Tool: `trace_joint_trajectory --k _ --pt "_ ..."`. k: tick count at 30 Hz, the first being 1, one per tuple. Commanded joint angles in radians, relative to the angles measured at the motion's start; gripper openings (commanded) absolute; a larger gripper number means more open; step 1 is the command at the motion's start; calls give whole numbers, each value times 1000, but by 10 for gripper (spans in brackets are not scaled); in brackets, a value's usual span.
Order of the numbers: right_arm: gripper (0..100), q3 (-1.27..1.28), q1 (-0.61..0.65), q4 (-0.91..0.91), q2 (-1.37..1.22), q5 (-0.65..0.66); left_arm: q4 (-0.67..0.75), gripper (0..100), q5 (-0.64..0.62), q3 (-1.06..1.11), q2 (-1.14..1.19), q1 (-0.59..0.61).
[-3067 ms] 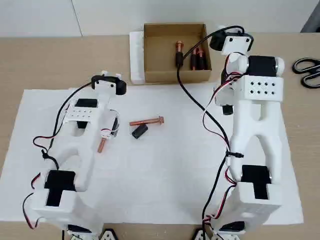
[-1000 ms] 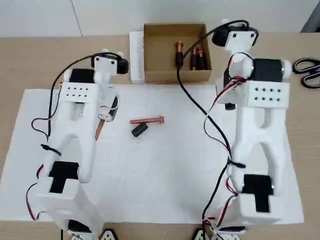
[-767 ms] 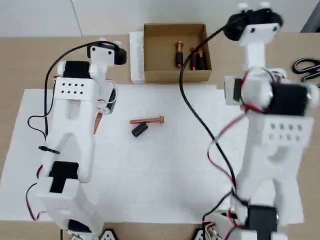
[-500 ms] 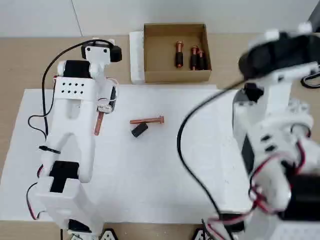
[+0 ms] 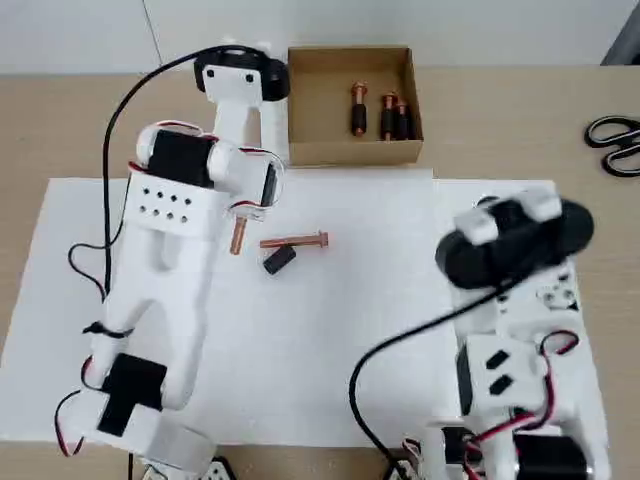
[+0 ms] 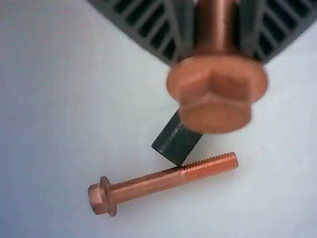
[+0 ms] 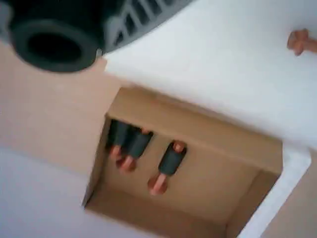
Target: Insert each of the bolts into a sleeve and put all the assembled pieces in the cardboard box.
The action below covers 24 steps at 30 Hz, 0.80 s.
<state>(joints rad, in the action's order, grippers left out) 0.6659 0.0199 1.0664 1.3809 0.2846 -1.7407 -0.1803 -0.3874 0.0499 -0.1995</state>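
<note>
**Tally by kind**

Five bolts: one held bolt in the left end effector, one loose bolt lying just beside that end effector, and three in the assembled pieces.

Five sleeves: one held sleeve at the right end effector, one loose sleeve just beside the loose bolt, and three on the assembled pieces.

One cardboard box.

One pair of scissors on the tabletop, well apart from both end effectors.

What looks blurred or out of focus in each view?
High view: the right arm is smeared, the loose bolt crisp. Left wrist view: the held bolt, near the lens, is soft; the loose bolt sharper. Right wrist view: the held sleeve and the cardboard box are both soft.
</note>
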Motion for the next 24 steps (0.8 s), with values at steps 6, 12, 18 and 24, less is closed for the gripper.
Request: trace_joint_trajectory --k 6,12,18,24 --pt "4 278 101 -180 76 -287 -9 6 -138 -48 -60 -17" --pt "4 459 323 -294 82 -394 -11 6 -138 -128 -86 -14" --pt "4 560 406 -298 82 -396 34 6 -138 -320 -201 -17" --pt "4 582 487 -298 82 -399 52 6 -141 -427 -278 -20"
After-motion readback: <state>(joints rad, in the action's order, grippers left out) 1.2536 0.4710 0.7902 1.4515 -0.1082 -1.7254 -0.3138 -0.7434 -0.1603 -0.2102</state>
